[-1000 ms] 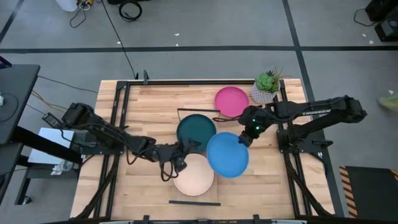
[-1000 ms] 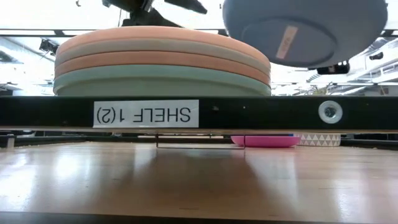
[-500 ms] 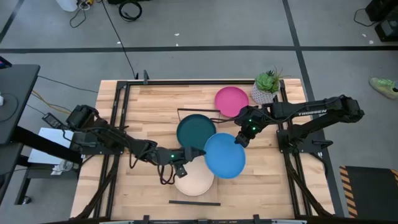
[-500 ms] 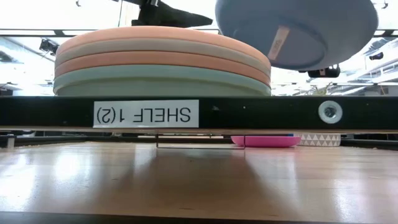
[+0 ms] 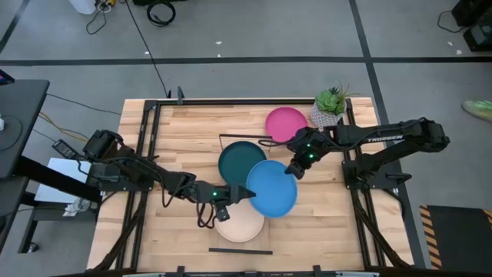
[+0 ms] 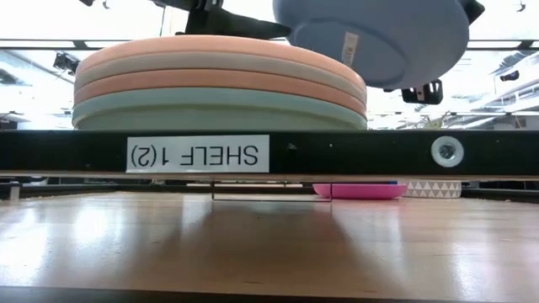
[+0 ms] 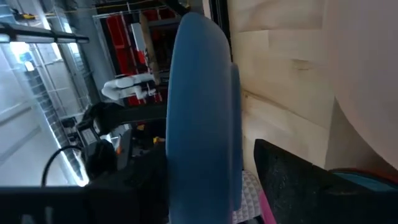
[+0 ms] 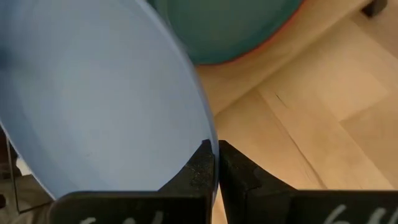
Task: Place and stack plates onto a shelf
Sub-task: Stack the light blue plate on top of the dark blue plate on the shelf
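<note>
Right gripper (image 5: 294, 168) is pinched tight on the rim of the round matte bright blue plate (image 5: 270, 188), at about the plate's 1 o'clock edge in the high view, carrying it in the air over the stack of round matte plates (image 6: 219, 82) sitting on the long light-wood shelf (image 6: 354, 153). Left gripper (image 5: 240, 192) is spread wide with nothing in it, right at the plate's 9 o'clock edge. The plate looks stiff, light and probably a bit slick, so I'd say an edge pinch is the way to go.
</note>
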